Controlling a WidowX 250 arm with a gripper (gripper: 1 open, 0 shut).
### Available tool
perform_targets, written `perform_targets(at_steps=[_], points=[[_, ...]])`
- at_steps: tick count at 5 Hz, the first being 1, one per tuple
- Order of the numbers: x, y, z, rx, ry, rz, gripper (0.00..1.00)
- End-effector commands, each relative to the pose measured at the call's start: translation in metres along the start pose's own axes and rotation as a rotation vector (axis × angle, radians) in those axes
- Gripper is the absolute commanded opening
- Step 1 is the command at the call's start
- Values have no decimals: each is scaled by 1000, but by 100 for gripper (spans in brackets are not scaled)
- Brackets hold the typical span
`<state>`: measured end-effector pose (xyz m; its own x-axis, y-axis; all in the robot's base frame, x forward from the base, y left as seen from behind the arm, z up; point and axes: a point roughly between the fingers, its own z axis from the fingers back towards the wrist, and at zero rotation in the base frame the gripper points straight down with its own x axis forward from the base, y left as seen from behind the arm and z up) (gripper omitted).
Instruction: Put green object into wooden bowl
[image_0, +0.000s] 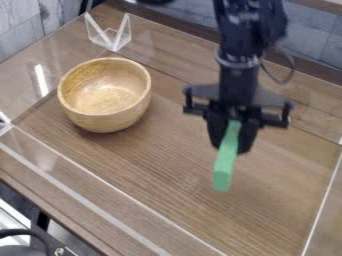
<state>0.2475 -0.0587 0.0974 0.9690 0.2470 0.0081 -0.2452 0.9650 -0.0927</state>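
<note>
Gripper (235, 128): pointing down, clenched on the top end of the green bar (229, 160)
Bar: hanging tilted, right of centre
Bowl (104, 93): upper left, on the table (147, 165)

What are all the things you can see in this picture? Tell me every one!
green object: one, bright green long bar, hanging tilted from the gripper, lifted off the table, right of middle
wooden bowl: one, light tan, standing on the table at the left, nothing in it
clear wire-like stand: one, see-through, at the back left of the table
table: one, dark brown wood grain, with clear walls around its edges
robot arm: one, black, coming down from the top
gripper: one, black, shut on the top end of the green object
</note>
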Motion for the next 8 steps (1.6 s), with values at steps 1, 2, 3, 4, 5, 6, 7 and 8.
perform_targets(at_steps=[1,2,3,4,5,6,7,8], points=[[13,10,30,-40,-62,-63,0],[9,32,26,-42,-64,-119,0],[-1,34,19,-48,-57,-129,0],[-8,39,27,-54,-54,-153,0],[-15,43,33,-58,-49,-173,0],[-14,42,36,-64,-42,-212,0],[-12,43,40,-69,-38,-247,0],[-12,37,39,-70,-42,-225,0]])
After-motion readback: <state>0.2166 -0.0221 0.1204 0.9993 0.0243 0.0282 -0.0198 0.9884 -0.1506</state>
